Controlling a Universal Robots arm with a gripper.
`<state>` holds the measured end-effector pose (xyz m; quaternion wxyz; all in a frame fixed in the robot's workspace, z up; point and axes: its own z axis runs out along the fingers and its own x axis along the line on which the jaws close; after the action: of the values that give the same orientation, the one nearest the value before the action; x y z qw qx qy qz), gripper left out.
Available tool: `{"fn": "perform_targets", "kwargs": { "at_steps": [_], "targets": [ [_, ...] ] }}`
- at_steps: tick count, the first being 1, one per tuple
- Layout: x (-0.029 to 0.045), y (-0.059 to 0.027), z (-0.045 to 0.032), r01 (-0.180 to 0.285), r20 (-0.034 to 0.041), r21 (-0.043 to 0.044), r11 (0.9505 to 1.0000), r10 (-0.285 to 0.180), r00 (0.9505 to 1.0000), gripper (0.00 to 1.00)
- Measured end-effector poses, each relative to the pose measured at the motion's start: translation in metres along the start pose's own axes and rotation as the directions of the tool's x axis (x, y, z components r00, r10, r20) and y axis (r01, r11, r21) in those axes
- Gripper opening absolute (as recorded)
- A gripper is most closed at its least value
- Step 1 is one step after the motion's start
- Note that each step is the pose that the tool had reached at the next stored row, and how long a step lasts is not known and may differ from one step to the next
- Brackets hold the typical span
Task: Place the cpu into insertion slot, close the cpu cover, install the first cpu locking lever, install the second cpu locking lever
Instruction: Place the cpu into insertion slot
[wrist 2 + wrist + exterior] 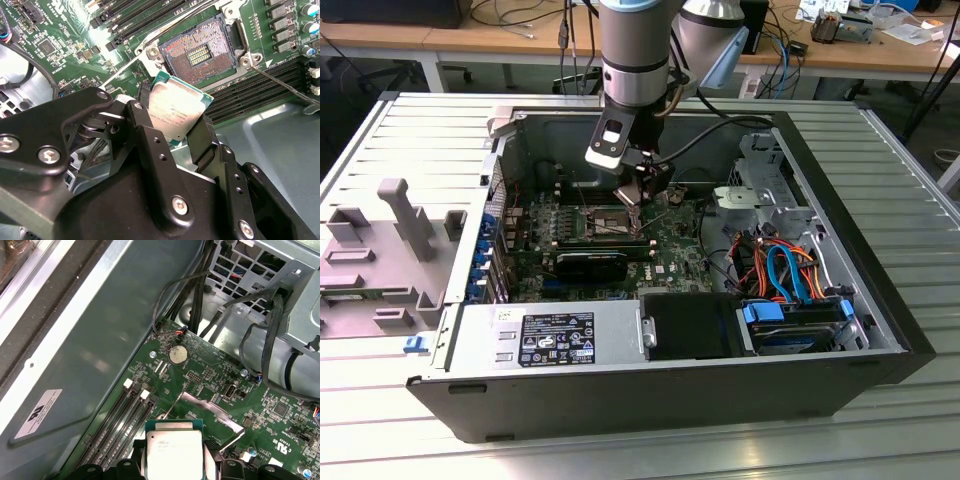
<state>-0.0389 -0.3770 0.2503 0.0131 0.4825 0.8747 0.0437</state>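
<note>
The black fingers [150, 145] of the gripper [172, 122] are closed on the cpu [176, 112], a small flat square chip with a dull silver-grey metal top and a green edge. They pinch it by two opposite sides. In the second wrist view the chip is tilted and held off the green circuit board [65, 45], close to the insertion slot [197, 52] but not in it. That slot is a square socket with a silvery rim, and its field of contacts lies bare. A thin silvery wire lever [122, 72] runs out from one corner of the socket, and a second thin wire lever [280, 82] runs out from another. Long black memory slots [260, 90] lie alongside the socket.

In the first wrist view the chip sits between the finger ends, above the board. Further along the board is a round silver coin battery [177, 354], next to the grey inner wall [110, 340] of the case.

In the exterior view the arm reaches down into an open black computer case [880, 330] lying on a ribbed silver counter [620, 455], and the gripper hangs just over the socket. A grey power supply box [550, 335] fills the near side of the case. Blue and orange cables [785, 265] lie toward the exterior view's right.
</note>
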Motion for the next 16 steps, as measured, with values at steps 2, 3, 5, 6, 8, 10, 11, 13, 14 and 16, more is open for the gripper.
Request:
{"fn": "perform_targets", "kwargs": {
  "at_steps": [2,3,5,6,8,10,11,13,14,16],
  "targets": [
    [0.0,0.0,0.0001,-0.001,0.0001,-0.0001,1.0,0.001,1.0,0.54],
    [0.0,0.0,0.0001,-0.001,0.0001,0.0,1.0,0.001,1.0,0.54],
    [0.0,0.0,0.0002,-0.002,0.0002,-0.0001,1.0,0.002,1.0,0.54],
    [0.0,0.0,0.0002,-0.003,0.0003,-0.0001,1.0,0.003,1.0,0.54],
    [0.0,0.0,0.0003,-0.004,0.0003,-0.0001,1.0,0.004,1.0,0.54],
    [0.0,0.0,0.0004,-0.005,0.0004,-0.0001,1.0,0.005,1.0,0.54],
    [0.0,0.0,0.0005,-0.006,0.0005,-0.0001,1.0,0.006,1.0,0.54],
    [0.0,0.0,0.0005,-0.006,0.0006,-0.0002,1.0,0.006,1.0,0.54],
    [0.0,0.0,0.0006,-0.007,0.0006,-0.0002,1.0,0.007,1.0,0.54],
    [0.0,-0.0001,0.0007,-0.008,0.0008,-0.0002,1.0,0.008,1.0,0.54]
  ]
}}
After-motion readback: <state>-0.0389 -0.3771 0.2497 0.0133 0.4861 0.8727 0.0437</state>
